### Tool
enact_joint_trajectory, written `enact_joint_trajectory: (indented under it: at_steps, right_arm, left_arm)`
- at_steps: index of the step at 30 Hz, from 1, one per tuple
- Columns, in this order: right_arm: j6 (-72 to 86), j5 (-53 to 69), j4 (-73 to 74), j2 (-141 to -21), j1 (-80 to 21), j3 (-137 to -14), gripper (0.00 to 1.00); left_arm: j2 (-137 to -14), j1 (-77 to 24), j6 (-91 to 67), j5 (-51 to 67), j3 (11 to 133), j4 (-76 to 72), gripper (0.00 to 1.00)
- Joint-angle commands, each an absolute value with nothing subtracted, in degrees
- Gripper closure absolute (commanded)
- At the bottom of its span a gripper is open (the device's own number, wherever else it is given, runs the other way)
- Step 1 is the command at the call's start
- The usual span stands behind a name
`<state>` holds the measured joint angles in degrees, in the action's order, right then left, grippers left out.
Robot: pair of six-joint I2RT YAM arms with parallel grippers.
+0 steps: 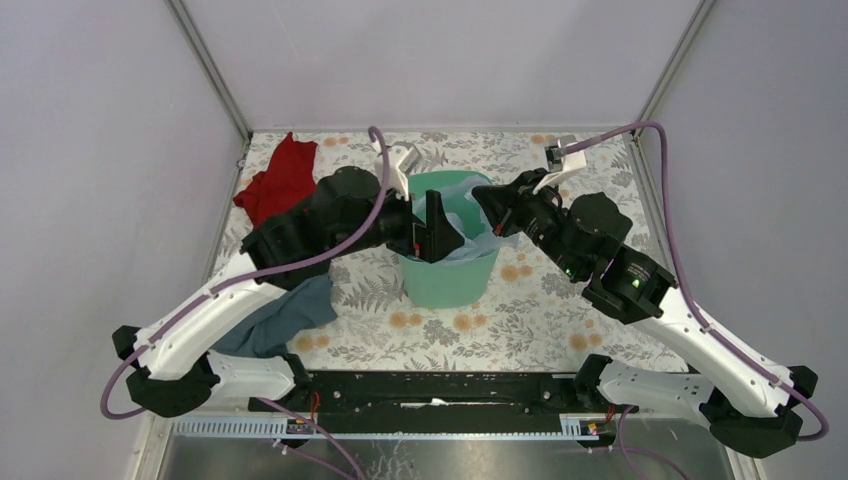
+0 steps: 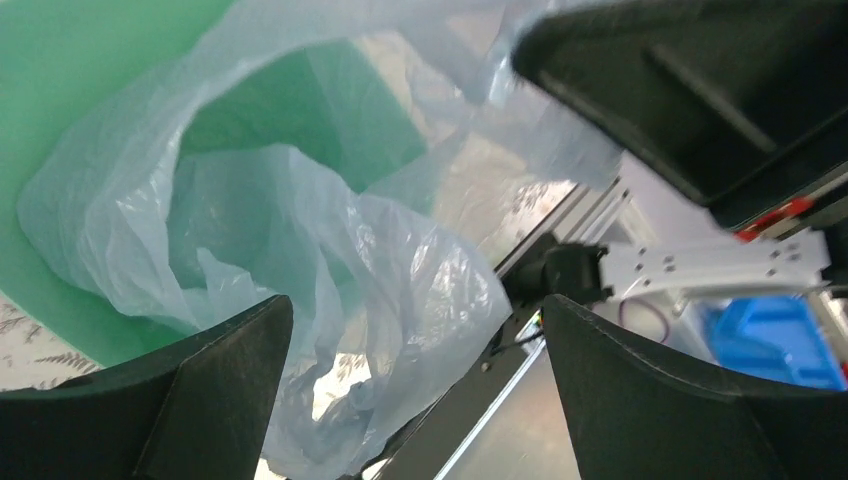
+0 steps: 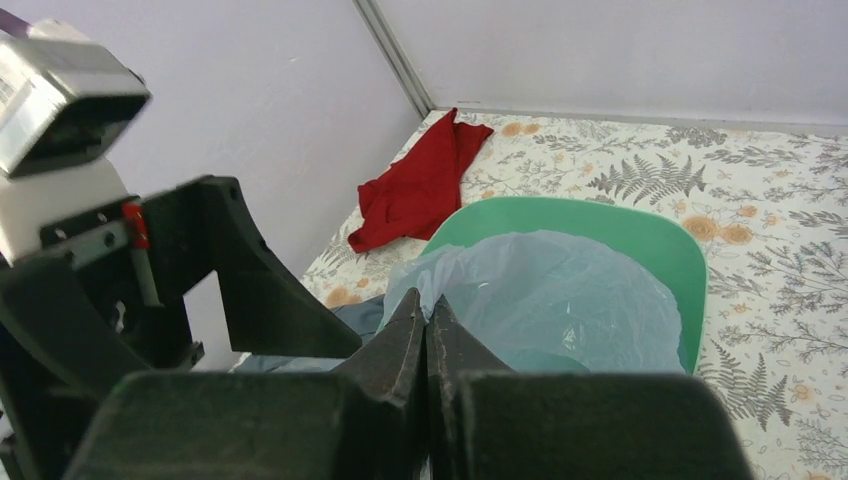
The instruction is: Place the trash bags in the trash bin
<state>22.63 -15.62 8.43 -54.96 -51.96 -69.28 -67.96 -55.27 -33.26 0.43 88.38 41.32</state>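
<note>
The mint-green trash bin [image 1: 450, 280] is standing upright in the middle of the flowered tablecloth [image 1: 520, 320], and both arms are leaning in over its mouth from either side. The pale-blue trash bag [image 3: 560, 290] is lying mostly inside the bin, its crinkly film filling the opening. One fold is spilling over the rim on the side nearest the right gripper.

The left gripper [image 2: 415, 310] is hanging just above the bin with its jaws spread wide. It is gripping nothing. The loose film is billowing in the gap between its two fingers [image 2: 200, 400], and I cannot tell whether it is touching either of them.

The right gripper [image 3: 428, 315] is reaching in from the other side with its fingers clamped tight together. Their tips are sitting right at the raised edge of the bag by the bin's rim. Whether a sliver of film is pinched between them I cannot tell from here.

A red cloth [image 1: 275, 180] is lying crumpled near the far left corner, well apart from the bin. A grey-blue cloth [image 1: 285, 315] is lying partly under the left arm, near the bin's left side.
</note>
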Motion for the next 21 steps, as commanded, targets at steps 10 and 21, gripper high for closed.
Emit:
enact_joint_trajectory:
  at_steps: [10,21]
  right_arm:
    - [16.9,-31.2,11.8,-59.3,-51.7,-75.5,1.0]
    - [17.5,-27.6,16.0,-65.2,-39.4,-80.3,1.0]
  left_arm:
    - [-70.7,-53.6,-26.8,-23.5,92.9,57.2,0.64]
    - [-78.5,-35.2,-15.1,-27.8,100.5,49.2,0.95]
